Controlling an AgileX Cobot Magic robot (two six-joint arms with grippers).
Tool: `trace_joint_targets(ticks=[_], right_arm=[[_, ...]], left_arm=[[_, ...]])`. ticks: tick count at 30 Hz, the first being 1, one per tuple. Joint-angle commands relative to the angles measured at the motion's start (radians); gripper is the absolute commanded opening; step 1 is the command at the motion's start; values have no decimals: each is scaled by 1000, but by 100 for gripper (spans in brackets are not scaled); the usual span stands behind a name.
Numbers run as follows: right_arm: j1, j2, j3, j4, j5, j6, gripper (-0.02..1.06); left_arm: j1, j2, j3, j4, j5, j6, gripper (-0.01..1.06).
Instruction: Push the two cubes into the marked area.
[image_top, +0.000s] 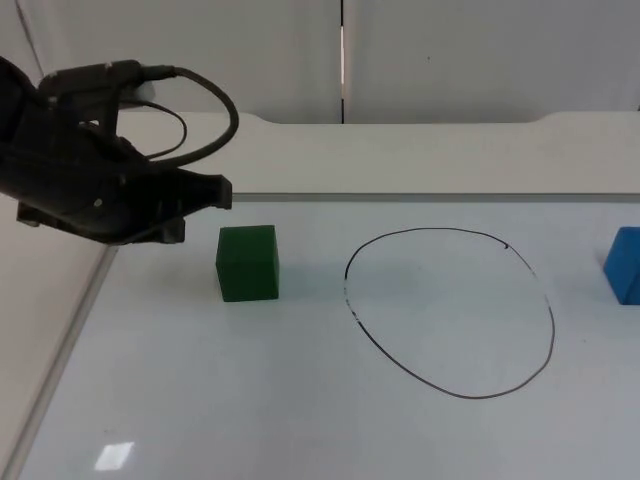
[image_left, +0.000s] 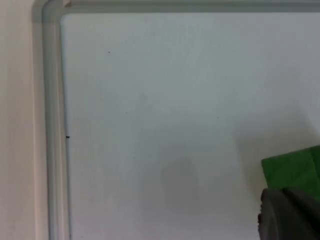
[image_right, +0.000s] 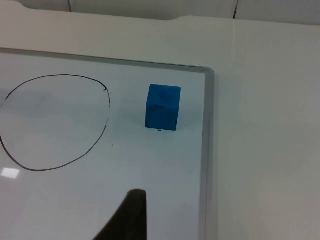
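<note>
A green cube (image_top: 247, 262) stands on the whiteboard, left of a hand-drawn black oval outline (image_top: 552, 320). My left gripper (image_top: 205, 195) hovers just left of and behind the green cube, a small gap apart. The left wrist view has the green cube (image_left: 292, 167) close beside the gripper's tip (image_left: 287, 217). A blue cube (image_top: 625, 265) sits right of the oval at the picture's edge. In the right wrist view the blue cube (image_right: 162, 107) lies between the oval outline (image_right: 107, 115) and the board's frame, well ahead of my right gripper (image_right: 129, 220).
The whiteboard's raised metal frame (image_top: 80, 320) runs along its left side and along the back (image_top: 430, 197). The same frame (image_right: 205, 150) passes just right of the blue cube. Beyond the frame is the plain table top (image_top: 400, 150).
</note>
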Motion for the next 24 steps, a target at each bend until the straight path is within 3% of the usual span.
trace_joint_targets(ticks=[1,12,24], right_arm=[[-6,-4,1,-4,-3,0,105],[-6,-4,1,-4,-3,0,105],[-6,-4,1,-4,-3,0,105]], left_arm=[[-5,25,-21,-15,12,-12,0],[-5,145,-100,-15,24,-19,0],[-5,182,-100,-23,53,-21,0]])
